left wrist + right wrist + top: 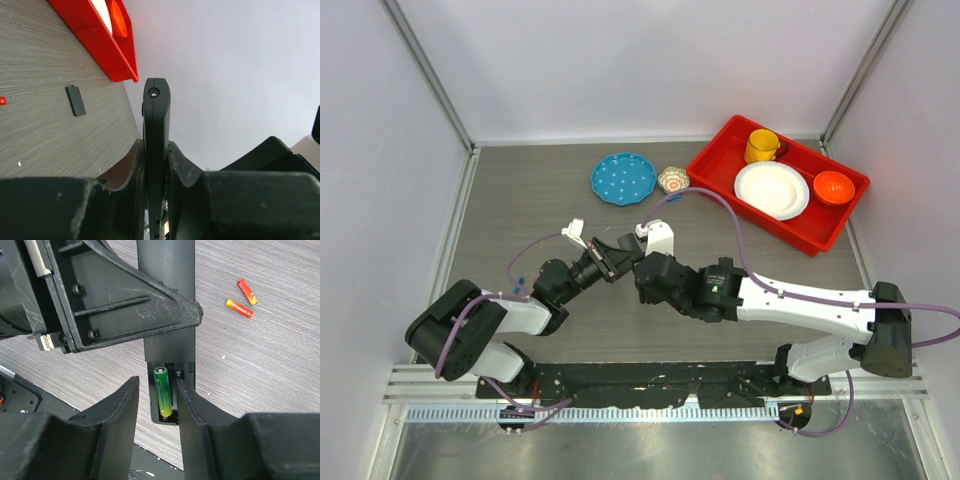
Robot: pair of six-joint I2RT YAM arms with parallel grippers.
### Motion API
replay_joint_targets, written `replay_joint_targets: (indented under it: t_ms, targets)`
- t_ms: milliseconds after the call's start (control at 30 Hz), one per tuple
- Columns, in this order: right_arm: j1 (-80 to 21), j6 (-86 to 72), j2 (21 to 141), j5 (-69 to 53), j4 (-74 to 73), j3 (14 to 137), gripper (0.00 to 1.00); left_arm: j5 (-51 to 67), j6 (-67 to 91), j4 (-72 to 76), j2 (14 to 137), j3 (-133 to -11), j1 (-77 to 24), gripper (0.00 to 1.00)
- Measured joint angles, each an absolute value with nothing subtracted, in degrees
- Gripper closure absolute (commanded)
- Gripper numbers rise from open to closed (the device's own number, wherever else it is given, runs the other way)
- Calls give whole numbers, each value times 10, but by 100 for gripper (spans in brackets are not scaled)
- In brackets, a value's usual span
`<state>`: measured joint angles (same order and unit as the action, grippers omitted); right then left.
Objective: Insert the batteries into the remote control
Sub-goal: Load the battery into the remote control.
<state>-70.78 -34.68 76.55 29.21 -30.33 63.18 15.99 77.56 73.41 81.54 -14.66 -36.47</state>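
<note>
Your left gripper [156, 147] is clamped on the slim flat black plastic remote control [156, 115], which stands edge-on between its fingers; your right gripper [157, 382] has its jaws apart, straddling the remote's open bay; a green-and-yellow cylindrical battery [163, 392] lies in that bay, close against one finger and clear of the other; two small orange sticks [240, 307] lie on the table beyond the fingertips.

Over the bench [520, 200], the remote control [156, 115] stands between the left gripper's [156, 146] jaws. One battery [163, 392] lies in its compartment, between the right gripper's [157, 385] parted jaws. Two sticks [240, 308] lie beside the remote. Far right, a tray [712, 143] holds a mug [761, 146], plate [772, 190] and bowl [833, 187]; a dish [623, 179] and cup [673, 180] lie left of it.
</note>
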Motion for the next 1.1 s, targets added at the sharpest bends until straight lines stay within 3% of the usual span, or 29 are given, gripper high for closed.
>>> replay_joint_targets:
  t_ms: [767,1100]
  targets:
    - [-702,-355,726,299,-335,672,44,160,776,736,816,-147,-367,100]
    - [-551,-425,595,166,-259,542,30,160,776,738,816,-168,-367,100]
